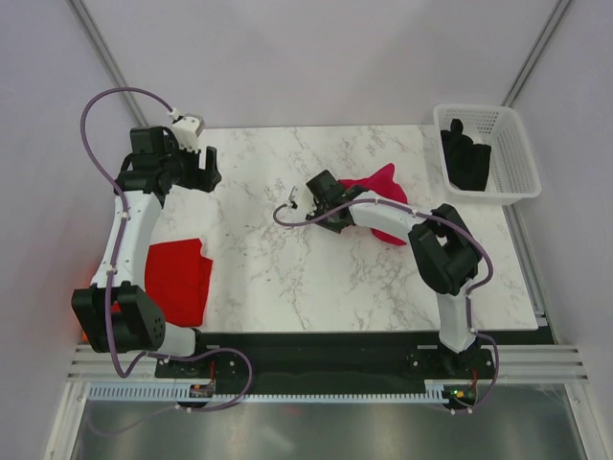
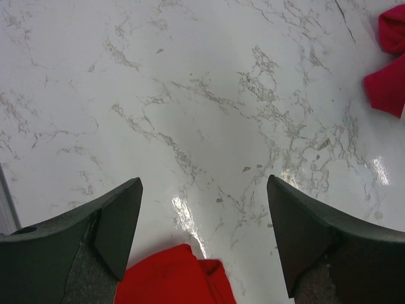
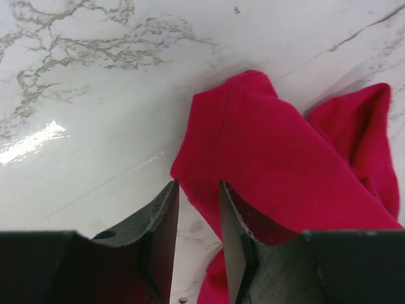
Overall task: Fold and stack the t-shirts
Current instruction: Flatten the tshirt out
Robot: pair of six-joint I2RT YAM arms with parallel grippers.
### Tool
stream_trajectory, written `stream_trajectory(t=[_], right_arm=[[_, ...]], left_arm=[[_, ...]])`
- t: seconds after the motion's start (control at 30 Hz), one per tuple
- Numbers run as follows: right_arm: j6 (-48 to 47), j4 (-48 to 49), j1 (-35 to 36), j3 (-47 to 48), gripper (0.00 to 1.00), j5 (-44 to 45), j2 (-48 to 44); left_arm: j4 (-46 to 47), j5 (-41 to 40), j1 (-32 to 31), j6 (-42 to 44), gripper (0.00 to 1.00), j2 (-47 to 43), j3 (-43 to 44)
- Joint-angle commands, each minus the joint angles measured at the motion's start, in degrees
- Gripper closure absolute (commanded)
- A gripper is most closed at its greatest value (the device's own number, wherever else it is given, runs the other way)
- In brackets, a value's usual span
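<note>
Left claw (image 2: 204, 183) hangs wide and empty above the counter (image 2: 190, 95), while right claw (image 3: 199, 185) stands narrowly parted at the edge of the crimson t-shirt (image 3: 285, 164).

No text, label, brand, number or sign can be read in any of the three views.

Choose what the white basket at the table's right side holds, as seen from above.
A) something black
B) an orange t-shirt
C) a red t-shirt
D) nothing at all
A: in the top view the white basket holds a black item, while the red t-shirt and the crimson t-shirt both lie outside it.
</note>
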Motion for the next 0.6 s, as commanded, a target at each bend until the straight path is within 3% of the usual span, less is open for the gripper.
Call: stream_trajectory(t=[0.0, 0.33, 0.57], right_arm=[[1.2, -0.5, -0.4, 3.6, 0.6, -1.2, 2.0], [1.3, -2.8, -1.9, 7.1, 0.61, -1.2, 7.8], [1.2, -6.3, -2.9, 9.5, 0.84, -3.4, 10.0]], left_arm=[[1.6, 1.3, 0.3, -1.1, 0.13, -2.4, -0.3], [1.5, 1.1, 0.8, -1.0, 0.13, -1.6, -0.1], [1.7, 1.4, 1.0, -1.3, 0.13, -0.6, 0.1]])
